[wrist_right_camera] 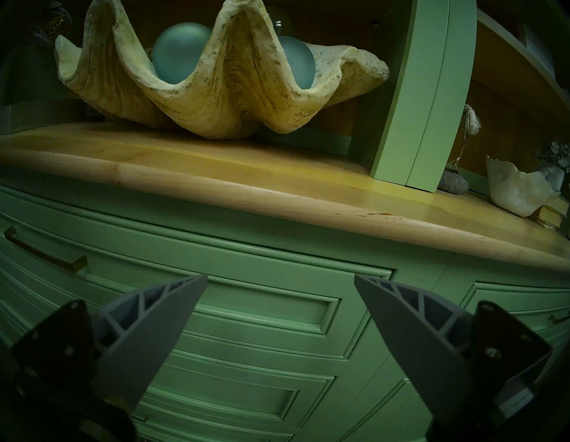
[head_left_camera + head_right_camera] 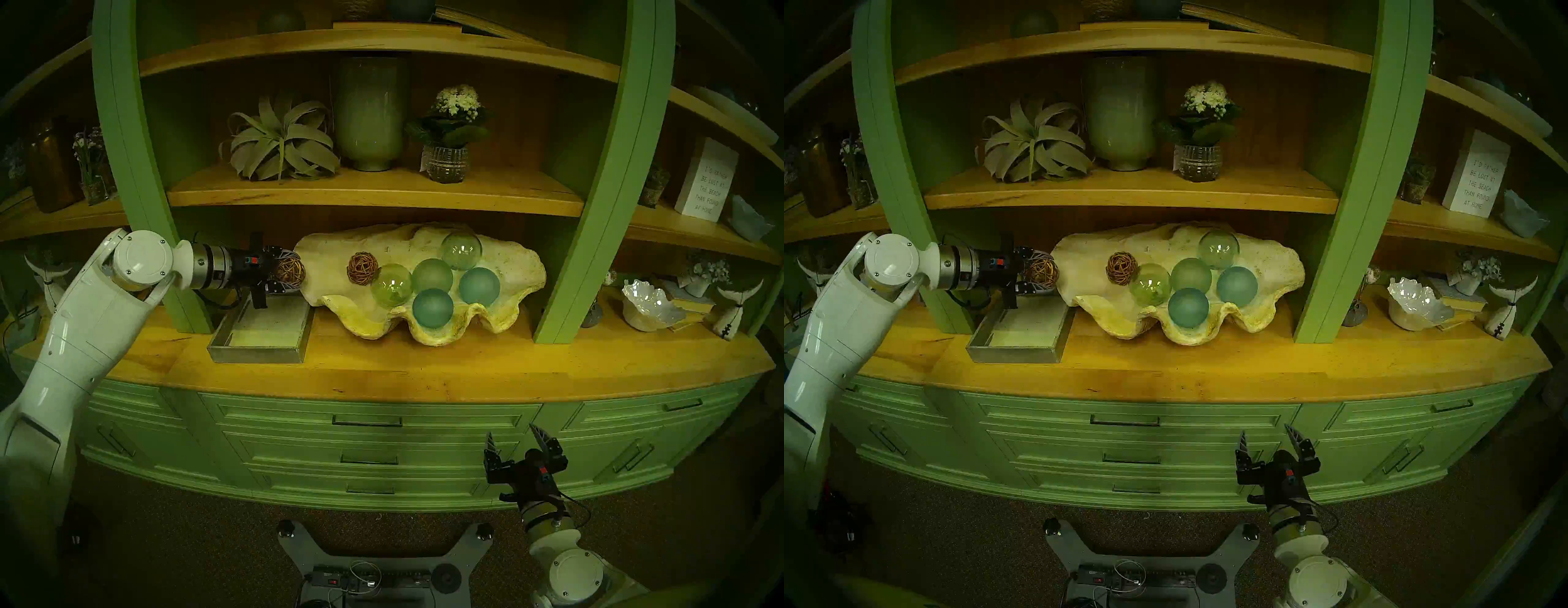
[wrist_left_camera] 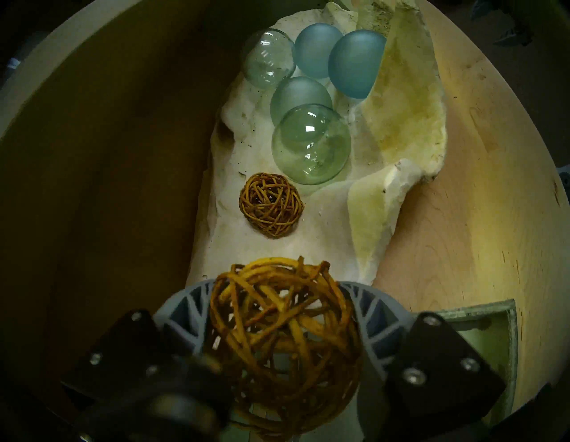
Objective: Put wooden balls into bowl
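The cream clam-shell bowl [image 2: 509, 263] stands on the wooden counter; it also shows in the other views [image 2: 1272, 263] [image 3: 410, 102] [image 1: 216, 102]. One brown rattan ball [image 2: 362, 268] [image 2: 1121, 268] [image 3: 271, 205] lies inside it at the left, beside several green and blue glass spheres [image 2: 432, 308]. My left gripper [image 2: 292, 271] [image 2: 1046, 271] [image 3: 277, 277] is shut on the second rattan ball [image 2: 291, 272] [image 2: 1043, 272] [image 3: 283, 339], held just left of the bowl's left rim, above the grey tray. My right gripper [image 2: 511, 437] [image 2: 1267, 437] [image 1: 280, 281] is open and empty, low in front of the drawers.
A shallow grey tray [image 2: 259, 339] sits left of the bowl. Green uprights [image 2: 140, 170] [image 2: 594, 212] flank the bay, with a shelf [image 2: 373, 197] close above the bowl. A small white ruffled bowl [image 2: 651, 303] and ornaments stand at the right.
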Motion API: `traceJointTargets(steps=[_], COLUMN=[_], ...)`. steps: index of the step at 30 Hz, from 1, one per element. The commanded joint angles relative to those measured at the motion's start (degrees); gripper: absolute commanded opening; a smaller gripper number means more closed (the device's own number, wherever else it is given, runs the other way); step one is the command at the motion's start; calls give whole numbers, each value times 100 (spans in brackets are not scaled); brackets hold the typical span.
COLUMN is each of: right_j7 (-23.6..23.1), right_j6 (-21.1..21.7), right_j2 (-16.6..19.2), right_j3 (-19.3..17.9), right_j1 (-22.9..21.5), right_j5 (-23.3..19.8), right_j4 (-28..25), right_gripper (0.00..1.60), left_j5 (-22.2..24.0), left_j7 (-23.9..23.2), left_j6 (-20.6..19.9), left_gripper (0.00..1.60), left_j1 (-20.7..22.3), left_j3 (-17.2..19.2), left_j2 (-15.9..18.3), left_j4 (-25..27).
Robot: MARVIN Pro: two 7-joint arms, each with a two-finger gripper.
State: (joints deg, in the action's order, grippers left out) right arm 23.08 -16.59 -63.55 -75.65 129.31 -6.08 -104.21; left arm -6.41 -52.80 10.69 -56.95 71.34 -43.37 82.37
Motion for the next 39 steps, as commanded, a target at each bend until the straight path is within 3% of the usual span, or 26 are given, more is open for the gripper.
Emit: traceJointTargets(steps=[1,10,11,13,14,18,35,39], right_j7=[4,4,3,3,3,4,4,4], right_j6=[-29,-35,-36,-36,-36,-36,-33,-32], right_j2=[5,2,1,1,1,1,4,4], right_j3=[-19,-15,-15,-15,-14,-14,-17,-17], right_j1=[-20,-28,-30,-31,-31,-31,-24,-24], right_j5=[4,7,7,7,7,7,5,5], right_j4=[-173,-159,-155,-154,-154,-155,-166,-167], right_gripper=[160,160,160,160,160,160,160,160], left_j5=[-30,-249,-347,-419,-437,-582,-753,-769], left_j7=[215,209,230,215,198,170,-53,-126], left_j6=[-14,-155,-183,-185,-178,-139,146,216], left_gripper=[0,0,14,11,1,6,7,24], left_j1=[418,819,851,958,1013,1124,1589,1661], left_j3=[-5,-121,-106,-148,-176,-204,-411,-401], left_j2=[-392,-830,-941,-1036,-1063,-1219,-1538,-1592], left_j4=[-201,-743,-820,-931,-981,-1127,-1701,-1772])
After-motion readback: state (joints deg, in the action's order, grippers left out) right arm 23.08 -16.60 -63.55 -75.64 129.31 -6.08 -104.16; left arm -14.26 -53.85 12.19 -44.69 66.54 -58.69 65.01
